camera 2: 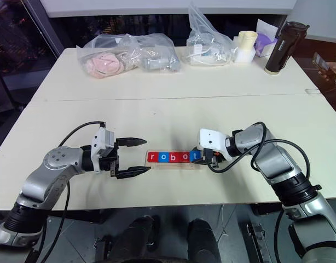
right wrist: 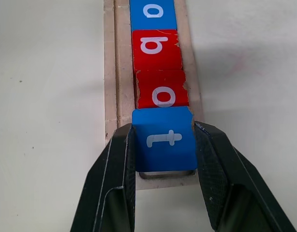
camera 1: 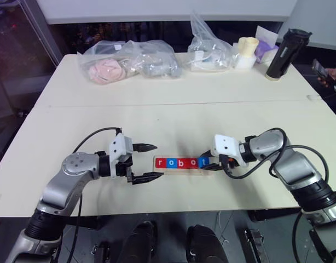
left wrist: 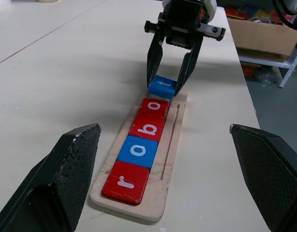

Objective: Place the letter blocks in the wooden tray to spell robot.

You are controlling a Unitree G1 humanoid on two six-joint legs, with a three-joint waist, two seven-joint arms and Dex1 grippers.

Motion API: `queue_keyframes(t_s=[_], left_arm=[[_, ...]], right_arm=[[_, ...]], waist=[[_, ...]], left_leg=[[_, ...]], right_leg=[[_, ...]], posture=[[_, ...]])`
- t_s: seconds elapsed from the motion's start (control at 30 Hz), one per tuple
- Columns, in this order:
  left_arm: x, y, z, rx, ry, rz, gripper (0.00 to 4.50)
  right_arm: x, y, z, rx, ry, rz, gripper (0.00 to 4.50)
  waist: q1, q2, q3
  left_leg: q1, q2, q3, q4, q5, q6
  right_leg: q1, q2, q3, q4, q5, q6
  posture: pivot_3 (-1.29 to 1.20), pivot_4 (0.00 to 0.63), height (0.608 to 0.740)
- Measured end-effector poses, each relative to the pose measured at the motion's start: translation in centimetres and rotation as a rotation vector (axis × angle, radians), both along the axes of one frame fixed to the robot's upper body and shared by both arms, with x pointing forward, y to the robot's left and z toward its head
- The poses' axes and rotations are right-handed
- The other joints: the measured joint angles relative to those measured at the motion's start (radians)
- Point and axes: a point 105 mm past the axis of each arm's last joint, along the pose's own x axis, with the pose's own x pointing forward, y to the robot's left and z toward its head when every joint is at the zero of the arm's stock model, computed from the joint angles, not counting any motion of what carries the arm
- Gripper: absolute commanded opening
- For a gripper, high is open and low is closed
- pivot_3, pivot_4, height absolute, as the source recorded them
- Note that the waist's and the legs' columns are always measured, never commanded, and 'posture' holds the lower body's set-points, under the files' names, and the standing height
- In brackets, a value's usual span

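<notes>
Blue t block [right wrist: 165, 138] (jaw-pinched) at wooden tray [left wrist: 171, 145] end

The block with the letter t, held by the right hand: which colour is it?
The t block is blue with a white letter; the right wrist view shows it best.

bare table [camera 1: 173, 115] around wooden tray [left wrist: 171, 145], bags [camera 1: 129, 59] far back

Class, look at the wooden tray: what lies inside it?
Inside the wooden tray: red r, blue o, red b, red o, and blue t pinched by the right gripper. The recess beneath them is covered.
</notes>
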Motion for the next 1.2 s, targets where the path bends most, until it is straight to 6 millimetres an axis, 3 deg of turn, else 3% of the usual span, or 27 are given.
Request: queue_keyframes(t_s=[0.27,0.4,0.43,0.5,0.8,1.03,1.2], left_arm=[[0.0,0.0,0.1,0.000,-0.002,-0.001,4.50],[0.0,0.0,0.1,0.000,-0.003,-0.002,4.50],[0.0,0.0,0.1,0.000,-0.003,-0.002,4.50],[0.0,0.0,0.1,0.000,-0.003,-0.002,4.50],[0.0,0.0,0.1,0.000,-0.004,-0.002,4.50],[0.0,-0.1,0.1,0.000,-0.004,-0.004,4.50],[0.0,-0.1,0.1,0.000,-0.005,-0.004,4.50]], right_arm=[[0.0,-0.1,0.0,-0.007,-0.002,-0.002,1.13],[0.0,-0.1,-0.1,-0.009,-0.001,-0.005,2.98],[0.1,-0.1,-0.1,-0.011,-0.001,-0.006,3.66],[0.1,-0.1,-0.1,-0.013,-0.002,-0.007,4.45],[0.2,-0.2,0.1,-0.013,-0.008,-0.011,4.48],[5.2,-1.2,3.7,0.092,-0.196,-0.223,4.48],[6.0,-2.2,2.6,0.061,-0.230,-0.271,4.48]], waist=[[0.000,0.000,0.000],[0.000,0.000,0.000],[0.000,0.000,0.000],[0.000,0.000,0.000],[0.000,0.000,0.000],[0.000,0.000,0.000],[0.000,0.000,0.000]], left_leg=[[0.000,0.000,0.000,0.000,0.000,0.000],[0.000,0.000,0.000,0.000,0.000,0.000],[0.000,0.000,0.000,0.000,0.000,0.000],[0.000,0.000,0.000,0.000,0.000,0.000],[0.000,0.000,0.000,0.000,0.000,0.000],[0.000,0.000,0.000,0.000,0.000,0.000],[0.000,-0.001,0.000,0.000,0.000,0.000]], right_leg=[[0.000,0.000,0.000,0.000,0.000,0.000],[0.000,0.000,0.000,0.000,0.000,0.000],[0.000,0.000,0.000,0.000,0.000,0.000],[0.000,0.000,0.000,0.000,0.000,0.000],[0.000,0.000,0.000,0.000,0.000,0.000],[0.000,0.001,0.000,0.001,0.000,-0.001],[0.000,0.000,0.000,0.001,0.000,0.000]], posture=[[0.00,0.150,0.725],[0.00,0.150,0.725],[0.00,0.150,0.725],[0.00,0.150,0.725],[0.00,0.150,0.725],[0.00,0.150,0.725],[0.00,0.150,0.725]])
